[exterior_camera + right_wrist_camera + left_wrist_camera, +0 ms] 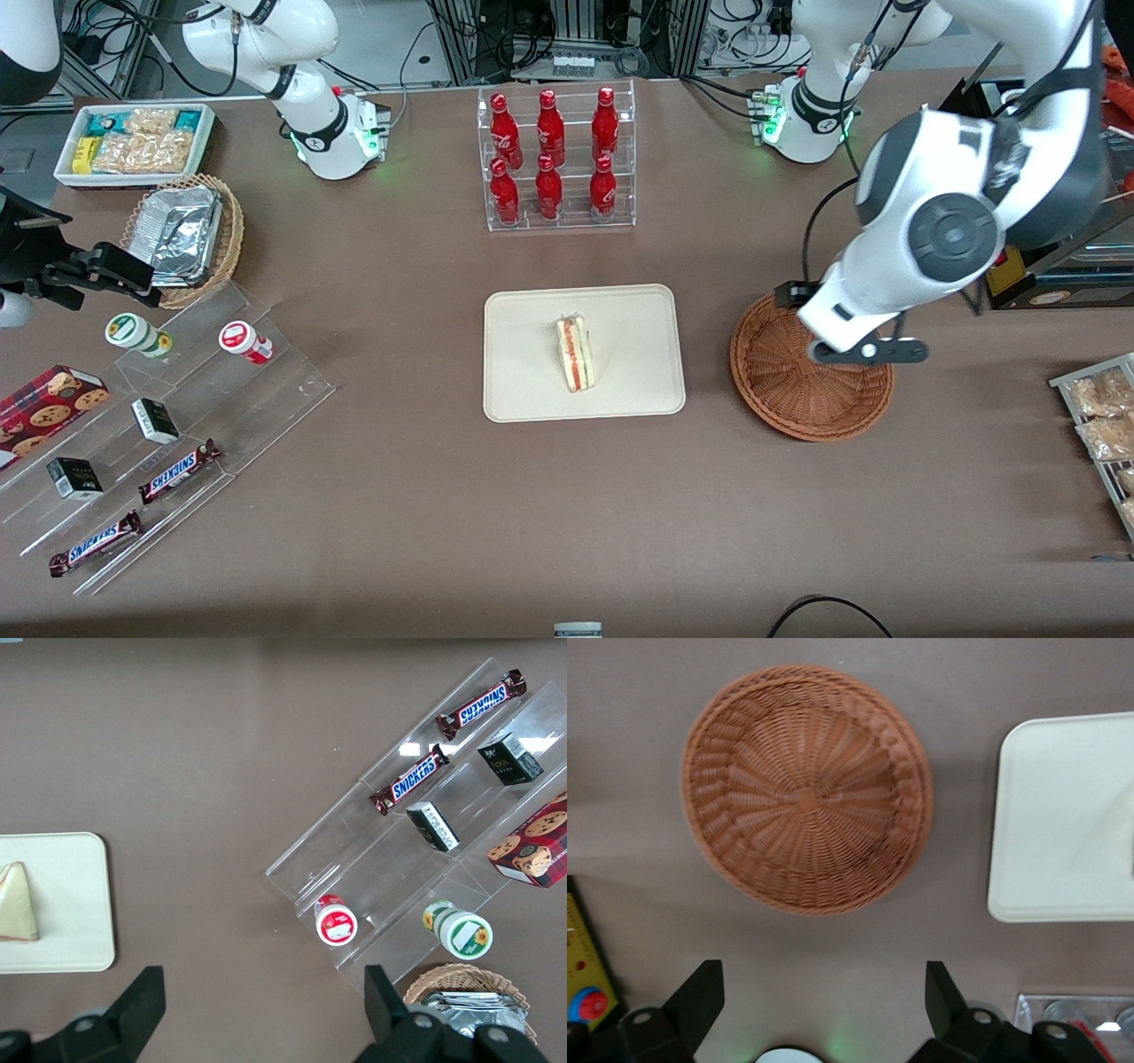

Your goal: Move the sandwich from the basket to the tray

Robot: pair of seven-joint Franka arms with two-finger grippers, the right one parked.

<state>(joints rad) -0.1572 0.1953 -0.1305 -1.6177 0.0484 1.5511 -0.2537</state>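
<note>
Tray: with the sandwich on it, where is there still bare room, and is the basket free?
The tray has bare strips either side of the sandwich, which sits near its middle. The basket is empty, but the open gripper hangs above it. Bare tabletop separates tray and basket. The bottle rack, farther from the camera, is crowded.

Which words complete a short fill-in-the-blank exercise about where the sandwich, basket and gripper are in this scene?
1. The sandwich lies on the ____.
2. The basket holds ____ items.
3. The gripper hangs above the table beside the basket with its fingers ____.
4. The rack nearest the tray holds six red ____.

Missing words: tray; no; open; bottles
</note>
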